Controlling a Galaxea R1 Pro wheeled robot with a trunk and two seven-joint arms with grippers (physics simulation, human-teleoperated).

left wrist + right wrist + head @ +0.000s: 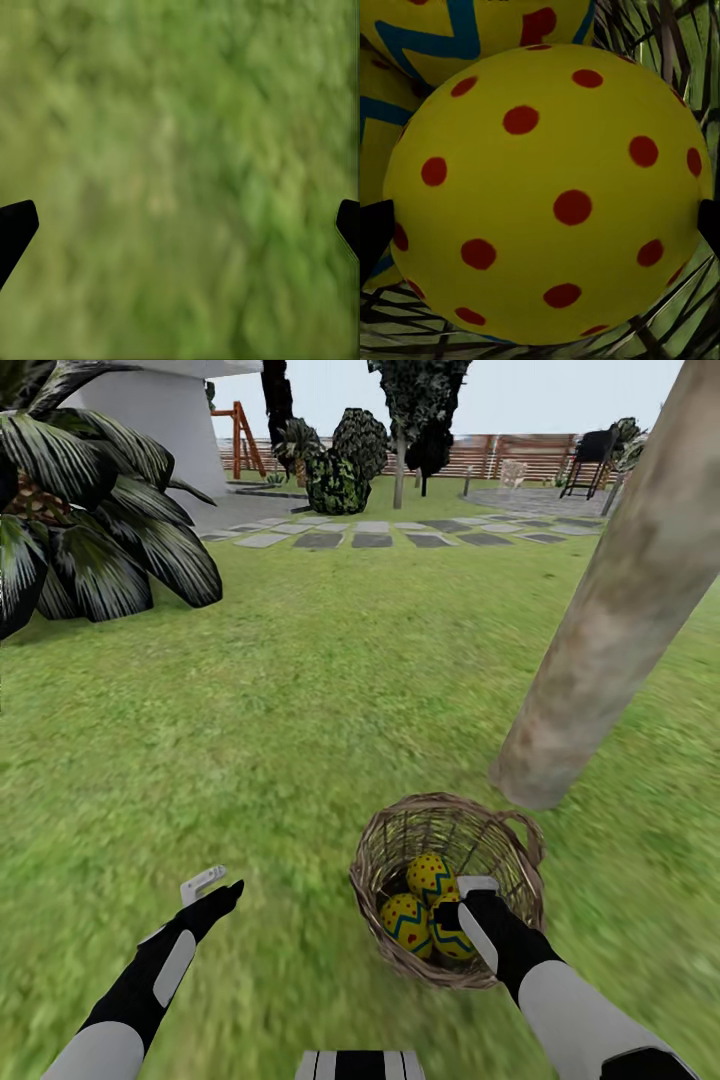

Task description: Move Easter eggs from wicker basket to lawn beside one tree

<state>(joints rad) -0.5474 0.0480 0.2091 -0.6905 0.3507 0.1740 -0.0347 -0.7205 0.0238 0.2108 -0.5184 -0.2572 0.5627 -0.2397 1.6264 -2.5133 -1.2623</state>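
Note:
The wicker basket [440, 802] sits on the lawn [300, 690] close to the foot of the tree [610, 610]. Three Easter eggs lie inside it: a red-dotted egg [428, 875], a zigzag egg [405, 922] and a third egg [447, 942] partly under my arm. My right gripper [462, 900] reaches down into the basket. In the right wrist view the dotted egg [547, 195] looms between the spread fingertips of the right gripper [540, 232], which is open. My left gripper [212, 888] hovers open over bare grass, left of the basket.
A large spiky palm-like plant [90, 530] stands at the far left. A grey stepping-stone path [400, 535] crosses the far lawn, with shrubs [340, 470], a wooden fence [500, 455] and a white house wall [170, 410] beyond. Grass stretches between the plant and the trunk.

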